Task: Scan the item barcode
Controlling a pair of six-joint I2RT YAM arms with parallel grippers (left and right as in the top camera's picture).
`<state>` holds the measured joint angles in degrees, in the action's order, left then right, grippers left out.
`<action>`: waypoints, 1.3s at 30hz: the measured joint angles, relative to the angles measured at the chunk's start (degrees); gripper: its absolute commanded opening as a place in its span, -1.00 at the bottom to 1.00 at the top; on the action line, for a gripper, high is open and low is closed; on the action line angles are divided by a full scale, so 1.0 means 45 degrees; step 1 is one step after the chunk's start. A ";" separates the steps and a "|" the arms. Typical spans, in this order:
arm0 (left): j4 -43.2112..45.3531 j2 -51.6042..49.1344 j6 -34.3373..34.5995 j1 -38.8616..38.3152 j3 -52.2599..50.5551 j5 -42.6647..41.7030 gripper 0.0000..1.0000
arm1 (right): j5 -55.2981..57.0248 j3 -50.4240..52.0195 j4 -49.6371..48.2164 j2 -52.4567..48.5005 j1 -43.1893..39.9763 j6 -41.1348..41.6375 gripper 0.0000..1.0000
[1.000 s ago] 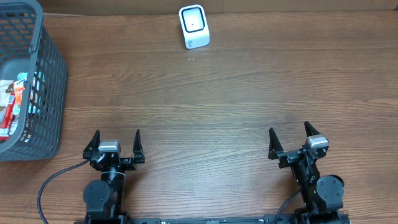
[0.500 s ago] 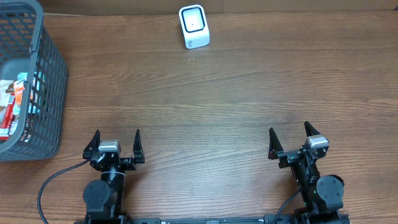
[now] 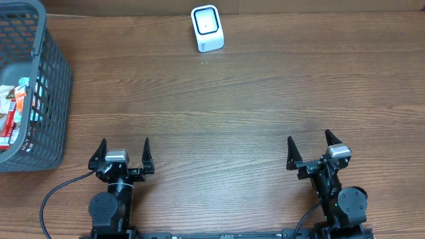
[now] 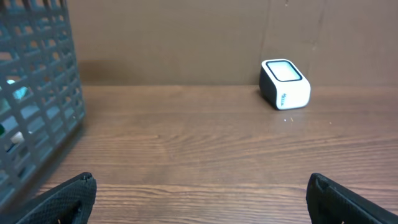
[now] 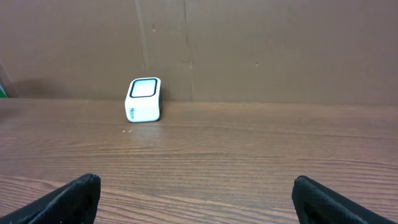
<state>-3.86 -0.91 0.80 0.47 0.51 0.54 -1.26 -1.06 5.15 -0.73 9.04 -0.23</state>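
Observation:
A white barcode scanner [image 3: 206, 28] with a dark-rimmed window stands at the back middle of the wooden table; it also shows as the scanner [image 4: 285, 83] in the left wrist view and the scanner [image 5: 144, 99] in the right wrist view. Packaged items [image 3: 14, 113] lie inside a grey mesh basket [image 3: 50, 86] at the far left. My left gripper [image 3: 124, 151] rests open near the front left edge, nothing between its fingers. Open and empty too, my right gripper [image 3: 309, 147] sits at the front right. Both are far from the scanner, but the left one is near the basket.
The basket wall [image 4: 37, 93] fills the left side of the left wrist view. A brown cardboard wall [image 5: 249, 43] closes off the back of the table. Bare wood lies between the grippers and the scanner.

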 measured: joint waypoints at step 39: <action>0.0121 -0.7825 -0.4192 0.0000 1.6126 0.2676 0.99 | 0.0005 0.0000 0.0000 0.0000 0.0000 -0.0005 1.00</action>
<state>-3.31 -36.12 -18.06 0.47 73.08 12.58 -1.23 -1.06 5.15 -0.73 9.04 -0.25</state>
